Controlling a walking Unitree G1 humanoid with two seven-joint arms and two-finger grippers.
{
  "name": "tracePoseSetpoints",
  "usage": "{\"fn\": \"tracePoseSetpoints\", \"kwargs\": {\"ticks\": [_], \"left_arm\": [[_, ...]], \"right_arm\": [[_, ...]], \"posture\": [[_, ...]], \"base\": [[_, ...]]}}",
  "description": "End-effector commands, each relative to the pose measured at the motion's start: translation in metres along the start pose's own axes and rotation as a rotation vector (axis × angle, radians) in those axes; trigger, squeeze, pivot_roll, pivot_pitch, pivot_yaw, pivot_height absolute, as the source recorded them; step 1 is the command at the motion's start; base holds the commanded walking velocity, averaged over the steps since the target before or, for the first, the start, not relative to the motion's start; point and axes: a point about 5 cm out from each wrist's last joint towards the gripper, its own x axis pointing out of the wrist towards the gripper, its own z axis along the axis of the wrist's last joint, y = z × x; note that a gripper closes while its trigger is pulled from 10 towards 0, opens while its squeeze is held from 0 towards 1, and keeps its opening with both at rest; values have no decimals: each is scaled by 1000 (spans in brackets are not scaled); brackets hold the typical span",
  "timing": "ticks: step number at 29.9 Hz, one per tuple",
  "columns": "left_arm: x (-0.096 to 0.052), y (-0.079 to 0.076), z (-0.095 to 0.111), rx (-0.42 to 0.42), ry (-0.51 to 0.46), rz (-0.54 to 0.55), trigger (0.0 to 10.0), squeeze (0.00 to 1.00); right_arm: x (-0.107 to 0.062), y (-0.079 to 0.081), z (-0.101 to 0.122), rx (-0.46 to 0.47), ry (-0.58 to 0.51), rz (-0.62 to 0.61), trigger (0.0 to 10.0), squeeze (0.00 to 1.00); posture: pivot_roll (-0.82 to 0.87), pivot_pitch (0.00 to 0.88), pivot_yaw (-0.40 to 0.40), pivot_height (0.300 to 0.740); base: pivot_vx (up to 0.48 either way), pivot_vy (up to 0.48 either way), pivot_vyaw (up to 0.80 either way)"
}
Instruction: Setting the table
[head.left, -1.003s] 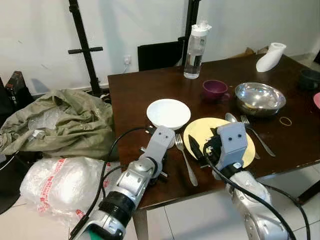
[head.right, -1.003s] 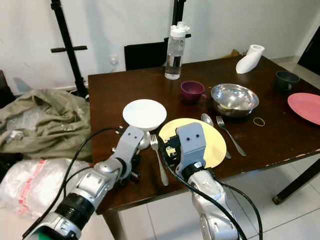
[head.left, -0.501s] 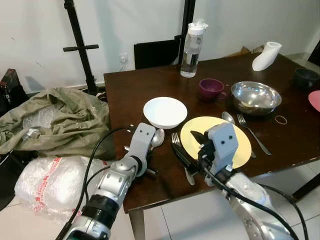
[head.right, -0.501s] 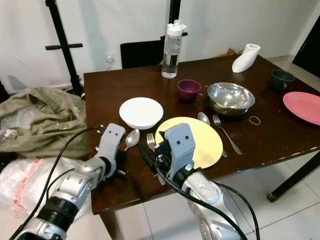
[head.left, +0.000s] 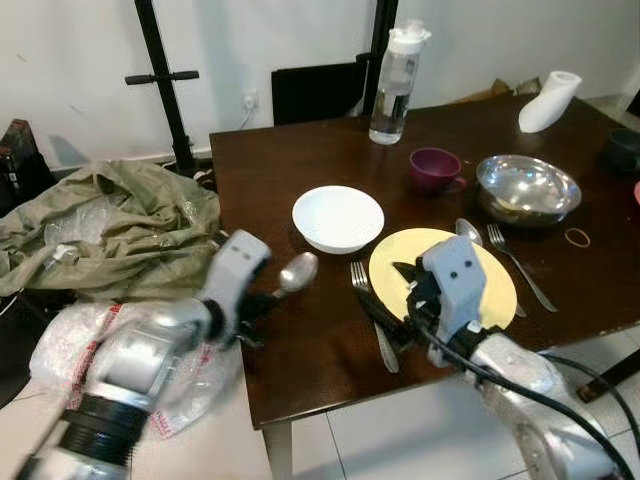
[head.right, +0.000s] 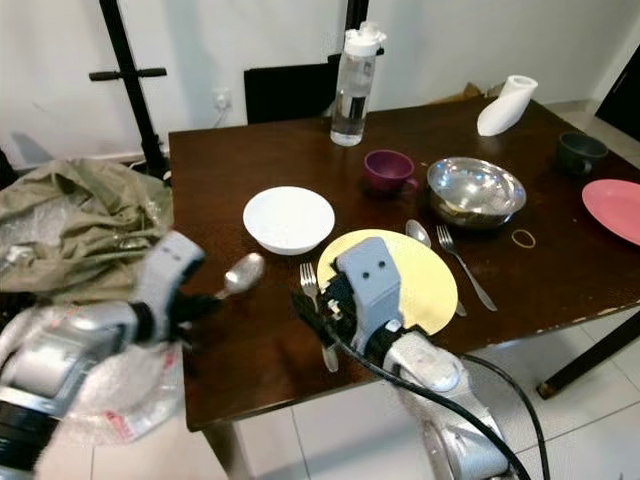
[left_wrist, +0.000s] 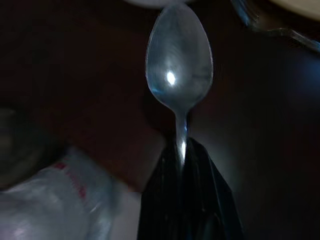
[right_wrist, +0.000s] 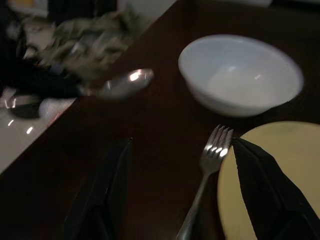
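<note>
My left gripper (head.left: 258, 297), blurred by motion, is shut on the handle of a silver spoon (head.left: 298, 270) near the table's left edge. In the left wrist view the spoon (left_wrist: 179, 65) sticks out from the shut fingers (left_wrist: 200, 190). I cannot tell whether it touches the table. My right gripper (head.left: 388, 298) is open low over a fork (head.left: 372, 312), which lies just left of the yellow plate (head.left: 480, 275). In the right wrist view the fork (right_wrist: 207, 165) lies between the spread fingers (right_wrist: 260, 175). A white bowl (head.left: 338, 215) sits behind the fork.
Right of the plate lie another spoon (head.left: 468, 230) and fork (head.left: 518, 266). Behind stand a purple cup (head.left: 432, 168), steel bowl (head.left: 527, 185), water bottle (head.left: 398, 70), dark mug (head.right: 580, 152) and pink plate (head.right: 615, 205). Green cloth (head.left: 100, 230) and plastic bags (head.left: 70, 350) lie on the floor left.
My left arm has swung back to the left with the spoon, away from the white bowl. My right gripper has come down off the plate's edge to straddle the fork.
</note>
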Motion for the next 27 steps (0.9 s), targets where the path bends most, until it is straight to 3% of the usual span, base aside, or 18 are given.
{"fn": "tracePoseSetpoints", "kwargs": {"ticks": [1, 4, 9, 14, 27], "left_arm": [[-11, 3, 1, 48, 5, -46, 10000, 0], [-14, 2, 3, 64, 7, -56, 10000, 0], [1, -13, 1, 23, -4, -42, 10000, 0], [18, -42, 7, 52, -36, -116, 10000, 0], [30, -50, 26, 75, -85, -133, 10000, 0]], "right_arm": [[-1, 4, -11, 22, 78, 65, 10000, 0], [-1, 6, -15, 29, 105, 83, 10000, 0], [8, 9, -27, 34, 155, 72, 10000, 0], [18, 18, -32, 38, 198, 97, 10000, 0], [20, 3, -61, -60, 345, 0, 10000, 0]], "posture": [[19, 183, 77, 740], [15, 185, 74, 740], [0, 183, 79, 740], [-14, 179, 87, 740], [-26, 179, 101, 740]], "base": [[0, 0, 0], [0, 0, 0], [0, 0, 0], [0, 0, 0], [0, 0, 0]]}}
